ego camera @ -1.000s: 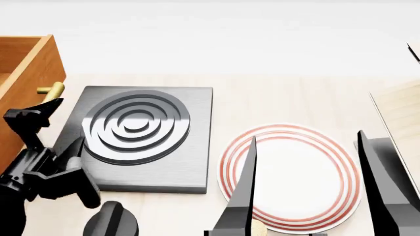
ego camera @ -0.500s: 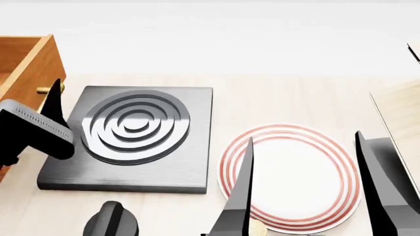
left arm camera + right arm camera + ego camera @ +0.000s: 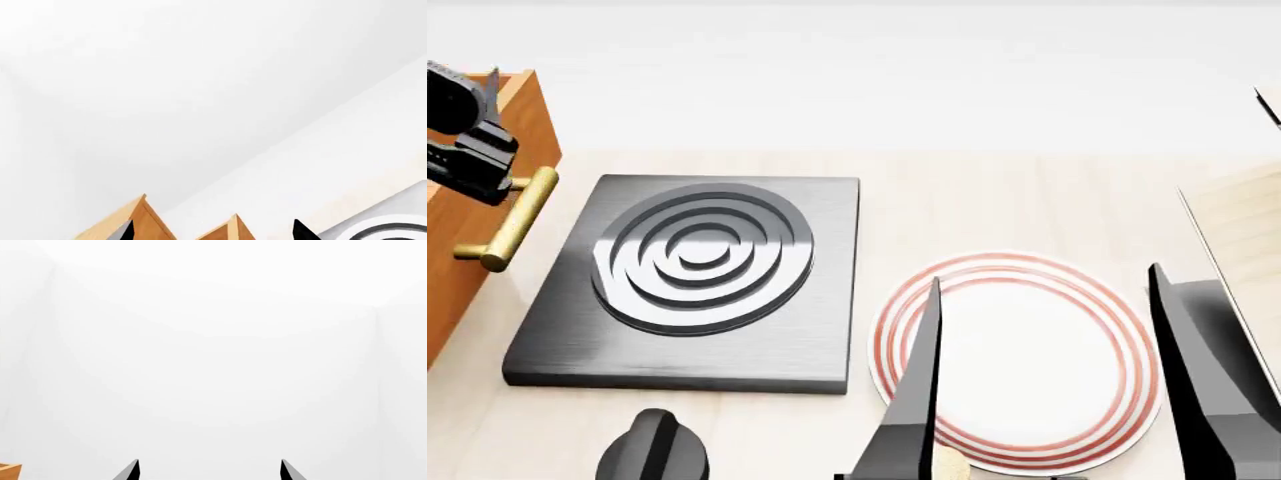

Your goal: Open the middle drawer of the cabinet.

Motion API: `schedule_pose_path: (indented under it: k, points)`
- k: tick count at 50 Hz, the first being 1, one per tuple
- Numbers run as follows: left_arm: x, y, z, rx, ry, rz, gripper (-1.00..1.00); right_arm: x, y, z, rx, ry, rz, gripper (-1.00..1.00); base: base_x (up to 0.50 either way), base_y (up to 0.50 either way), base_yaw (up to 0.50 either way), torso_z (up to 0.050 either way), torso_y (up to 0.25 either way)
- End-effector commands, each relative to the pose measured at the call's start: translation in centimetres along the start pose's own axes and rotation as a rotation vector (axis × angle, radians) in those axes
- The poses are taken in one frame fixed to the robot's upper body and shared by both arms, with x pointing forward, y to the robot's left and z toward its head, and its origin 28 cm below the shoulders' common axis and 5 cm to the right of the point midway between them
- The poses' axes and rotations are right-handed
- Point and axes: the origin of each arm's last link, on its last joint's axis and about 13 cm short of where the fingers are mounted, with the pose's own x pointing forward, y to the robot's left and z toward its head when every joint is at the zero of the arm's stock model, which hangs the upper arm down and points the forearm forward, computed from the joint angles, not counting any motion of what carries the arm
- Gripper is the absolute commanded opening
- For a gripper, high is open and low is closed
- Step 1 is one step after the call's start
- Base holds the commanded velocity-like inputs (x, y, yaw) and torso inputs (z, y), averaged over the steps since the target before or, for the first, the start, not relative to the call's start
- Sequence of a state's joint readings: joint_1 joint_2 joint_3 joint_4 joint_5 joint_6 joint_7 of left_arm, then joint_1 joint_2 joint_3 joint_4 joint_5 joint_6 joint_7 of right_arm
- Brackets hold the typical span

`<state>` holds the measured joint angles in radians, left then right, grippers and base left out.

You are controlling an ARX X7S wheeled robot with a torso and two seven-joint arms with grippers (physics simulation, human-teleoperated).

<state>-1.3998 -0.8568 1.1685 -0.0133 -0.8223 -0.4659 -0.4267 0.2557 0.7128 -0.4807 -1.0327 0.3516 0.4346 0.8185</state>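
2 grippers are shown, and only the left gripper [image 3: 473, 118] is near the work. It is raised at 10 o'clock in the head view, just above the far end of the brass bar handle [image 3: 509, 220], and no contact with the bar can be made out. Its fingertips [image 3: 301, 231] are seen spread apart in the left wrist view with nothing clamped between them. The right gripper [image 3: 1049, 282] is likewise held agape and empty, at 5 o'clock over the red-ringed plate [image 3: 1110, 300]. The handle is carried on an orange-brown wooden front at 9 o'clock, taken to be the middle drawer [image 3: 529, 128] of the cabinet [image 3: 446, 280]. The stacked fronts above and below are hidden, so this cannot be confirmed. At 3 o'clock of the handle, the dark hotplate [image 3: 814, 340] is set on the pale table [image 3: 961, 200]. The drawer is judged rigid and moderately heavy, and is expected to slide straight on its runners. The bar is smooth metal and probably slippery, so it is best taken at its middle, with 1 finger on each side. A straight, level pull would be called for, because an off-centre grip could rack the box.
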Motion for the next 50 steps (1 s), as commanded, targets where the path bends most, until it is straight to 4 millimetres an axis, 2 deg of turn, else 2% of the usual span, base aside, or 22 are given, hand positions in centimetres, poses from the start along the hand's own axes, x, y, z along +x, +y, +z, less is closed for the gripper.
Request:
schedule_pose_path:
  k: [1,8,12,25,50]
  points:
    - [1.8,1.6,1.2,-0.103,0.129,-0.038,1.0,0.0,0.0,-0.1,-0.001,0.001,0.001,1.0,0.0,0.0,0.0,0.0,0.0]
    - [2.7,1.7,1.1,-0.114,0.197,-0.046,1.0,0.0,0.0,-0.2,-0.002,0.003,0.001,1.0,0.0,0.0,0.0,0.0,0.0]
    - [3.2,1.7,1.2,-0.179,0.231,-0.073,1.0,0.0,0.1,-0.3,-0.002,0.005,0.004,1.0,0.0,0.0,0.0,0.0,0.0]
    - [4.6,1.0,0.9,-0.203,0.268,-0.07,1.0,-0.1,0.1,-0.2,-0.003,0.005,0.005,1.0,0.0,0.0,0.0,0.0,0.0]
    - [6.1,-0.8,-1.2,-0.33,0.315,-0.076,1.0,-0.2,0.4,-0.5,-0.005,0.016,0.014,1.0,0.0,0.0,0.0,0.0,0.0]
